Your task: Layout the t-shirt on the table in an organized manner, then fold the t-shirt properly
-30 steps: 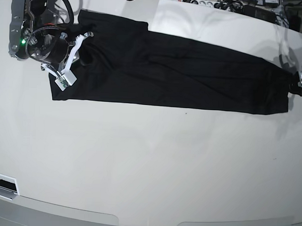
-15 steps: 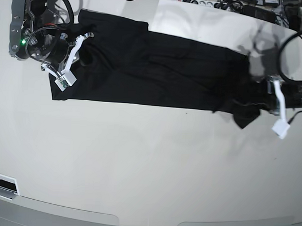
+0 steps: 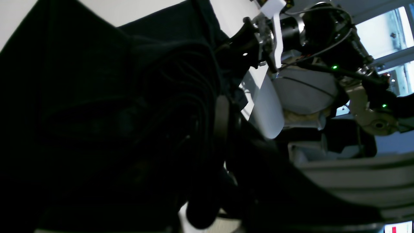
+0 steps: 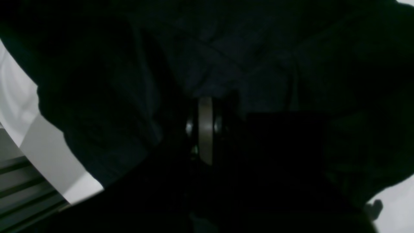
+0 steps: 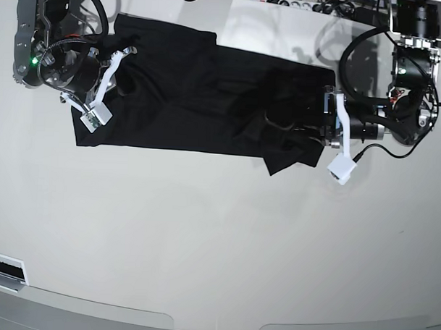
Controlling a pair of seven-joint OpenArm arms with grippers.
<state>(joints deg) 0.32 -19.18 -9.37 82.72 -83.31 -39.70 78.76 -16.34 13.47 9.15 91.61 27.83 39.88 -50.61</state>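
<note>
Folding stage: left gripper [image 5: 319, 132] clamped on t-shirt [image 5: 194, 92] hem at frame right, carrying it leftward. Right gripper [image 5: 111, 78] pinching fabric, upper left. Next, laying hem over shirt's middle.

t-shirt [image 5: 201, 99]: plain black, no print | table [image 5: 218, 237]: glossy white | gripper fingers [image 5: 339, 144]: black

Black t-shirt [image 4: 226, 48] cloth fills most of both wrist views — its folds too dark to read. In the base view, the right gripper [image 5: 116, 73] fingertips are hidden against the shirt, and the upper left frame edge crops that arm.
</note>
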